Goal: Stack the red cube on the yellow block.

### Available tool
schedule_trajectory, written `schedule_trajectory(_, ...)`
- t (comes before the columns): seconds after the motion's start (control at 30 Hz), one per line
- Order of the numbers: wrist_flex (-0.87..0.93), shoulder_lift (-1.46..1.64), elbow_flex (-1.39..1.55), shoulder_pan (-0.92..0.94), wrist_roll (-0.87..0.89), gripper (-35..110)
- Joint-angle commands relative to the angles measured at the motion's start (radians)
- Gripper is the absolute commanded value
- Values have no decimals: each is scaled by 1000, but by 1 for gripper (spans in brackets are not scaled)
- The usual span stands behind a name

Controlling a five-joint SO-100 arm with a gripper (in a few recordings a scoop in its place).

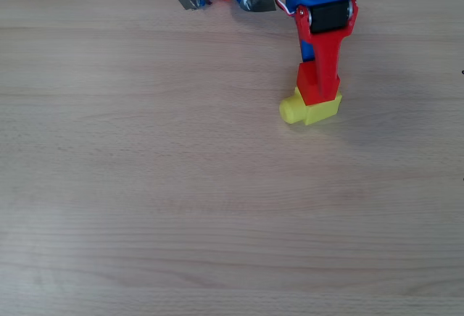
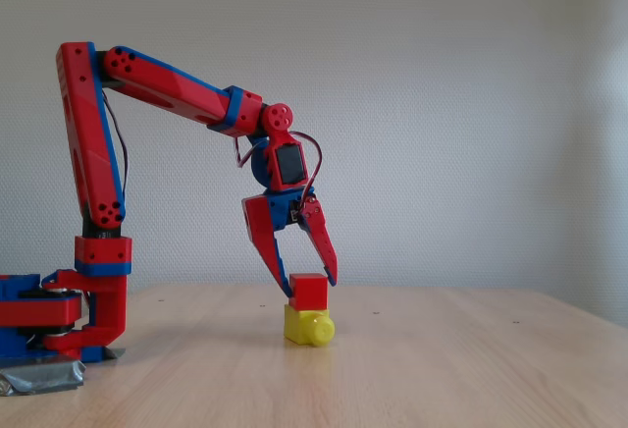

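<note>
The red cube (image 2: 307, 292) sits flush on top of the yellow block (image 2: 307, 328) on the wooden table. My red and blue gripper (image 2: 308, 288) reaches down from above and is opening around the cube, one finger on each side. In the overhead view the gripper (image 1: 317, 95) covers most of the red cube (image 1: 303, 84), leaving only its left part in sight. The yellow block (image 1: 301, 111) pokes out below it, its round stud pointing left.
The arm's base (image 2: 59, 315) is fixed with grey tape (image 2: 39, 377) at the table's left end in the fixed view. In the overhead view it sits at the top edge. Bare wooden tabletop (image 1: 181, 207) spreads all around the stack.
</note>
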Motion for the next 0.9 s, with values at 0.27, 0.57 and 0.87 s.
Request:
schedule_trajectory(0.27, 46, 51, -32, 11, -6, 27)
schedule_trajectory(0.57, 98, 167, -61, 28, -12, 28)
schedule_trajectory(0.87, 158, 238, -140, 29, 3, 28)
